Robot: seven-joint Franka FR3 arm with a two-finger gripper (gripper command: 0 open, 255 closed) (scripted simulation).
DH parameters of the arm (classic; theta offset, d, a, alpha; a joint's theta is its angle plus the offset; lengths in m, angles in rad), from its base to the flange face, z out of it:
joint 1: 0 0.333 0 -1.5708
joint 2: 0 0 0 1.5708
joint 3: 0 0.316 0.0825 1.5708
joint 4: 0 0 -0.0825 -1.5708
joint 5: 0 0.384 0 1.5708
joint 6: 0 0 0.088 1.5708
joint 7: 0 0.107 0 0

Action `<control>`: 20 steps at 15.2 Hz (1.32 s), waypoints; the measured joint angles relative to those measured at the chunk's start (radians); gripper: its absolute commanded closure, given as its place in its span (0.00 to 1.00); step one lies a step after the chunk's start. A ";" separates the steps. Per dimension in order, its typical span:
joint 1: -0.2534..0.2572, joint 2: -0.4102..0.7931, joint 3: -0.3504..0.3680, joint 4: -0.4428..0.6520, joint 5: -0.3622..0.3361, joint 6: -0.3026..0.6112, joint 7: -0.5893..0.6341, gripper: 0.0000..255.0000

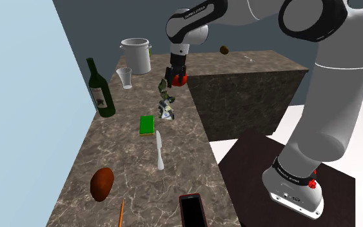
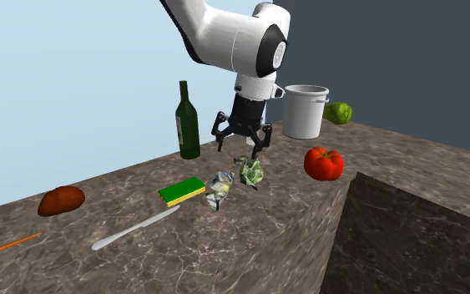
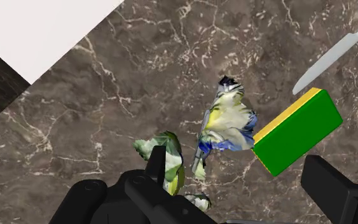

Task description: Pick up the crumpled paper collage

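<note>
The crumpled paper collage [image 1: 166, 104] lies on the marble counter [image 1: 122, 161] as a white, green and blue wad of two lumps [image 2: 220, 188] joined side by side. My black gripper [image 2: 241, 149] hangs open just above it, pointing down, touching nothing. In the wrist view the larger lump [image 3: 226, 121] lies between and beyond the gripper [image 3: 244, 184] fingers. The greener lump [image 3: 166, 153] sits partly under one fingertip [image 3: 157, 162].
A green sponge block [image 1: 147, 124] and a knife [image 1: 159, 152] lie just beside the paper. A tomato [image 2: 323, 163], a pot [image 2: 305, 110], a glass [image 1: 124, 77] and a wine bottle [image 1: 100, 90] stand around. A phone [image 1: 192, 209] and a brown lump [image 1: 102, 184] lie nearer.
</note>
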 measured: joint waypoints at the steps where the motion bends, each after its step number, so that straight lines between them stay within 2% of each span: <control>1: -0.004 0.046 0.001 0.049 0.007 -0.004 -0.005 0.00; 5: -0.014 0.212 0.011 0.236 0.027 -0.029 -0.008 0.00; 13: -0.018 0.283 0.018 0.239 0.042 0.037 -0.029 0.00; 14: -0.017 0.284 0.018 0.235 0.043 0.041 -0.029 1.00; 20: -0.016 0.284 0.019 0.231 0.044 0.046 -0.029 1.00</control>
